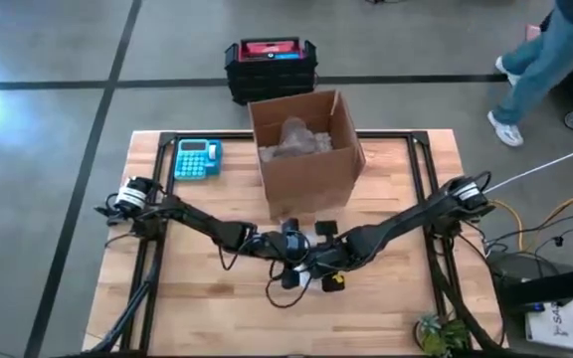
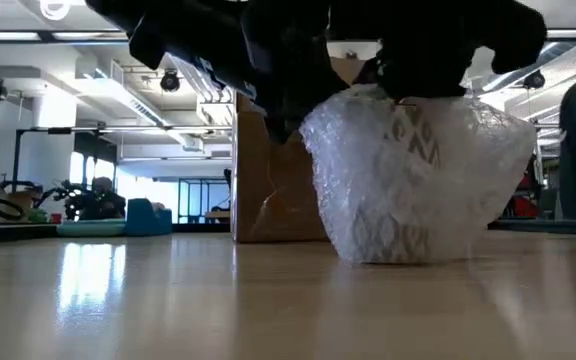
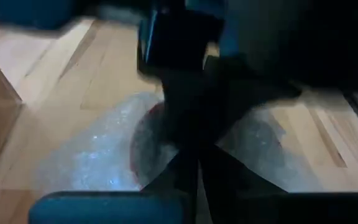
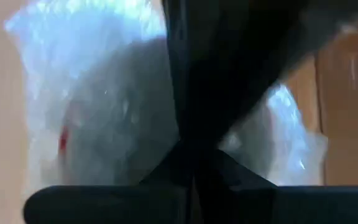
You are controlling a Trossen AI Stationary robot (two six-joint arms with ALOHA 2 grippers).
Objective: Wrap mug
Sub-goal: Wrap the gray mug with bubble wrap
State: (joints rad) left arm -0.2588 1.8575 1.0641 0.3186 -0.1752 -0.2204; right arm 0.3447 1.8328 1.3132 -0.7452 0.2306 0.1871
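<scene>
The mug shows only as a reddish shape (image 3: 143, 146) through clear bubble wrap (image 2: 418, 180) that covers it all round. The bundle stands with its base on the wooden table (image 1: 197, 298), near the middle, in front of the cardboard box. My left gripper (image 1: 288, 261) and my right gripper (image 1: 318, 265) meet right above it, both shut on the wrap at the bundle's top. In each wrist view the fingers close to a point over the wrap (image 4: 104, 112). My left gripper comes from above, pointing down, and its shut fingers (image 3: 194, 168) pinch the bubble wrap gathered at the bundle's top (image 3: 166, 155). How many layers cannot be told. The bundle's base stays on the table. My right gripper also points down from above, its shut fingers (image 4: 194, 158) closed on the wrap at the top of the bundle (image 4: 148, 143), beside the left gripper. The fingers hide the place of contact. The wrap below hangs loosely round the mug.
An open cardboard box (image 1: 304, 149) with crumpled packing inside stands just behind the bundle. A teal calculator (image 1: 197, 157) lies at the far left. A black crate (image 1: 270, 68) sits on the floor beyond the table, where a person (image 1: 545, 60) walks. The near table is bare wood.
</scene>
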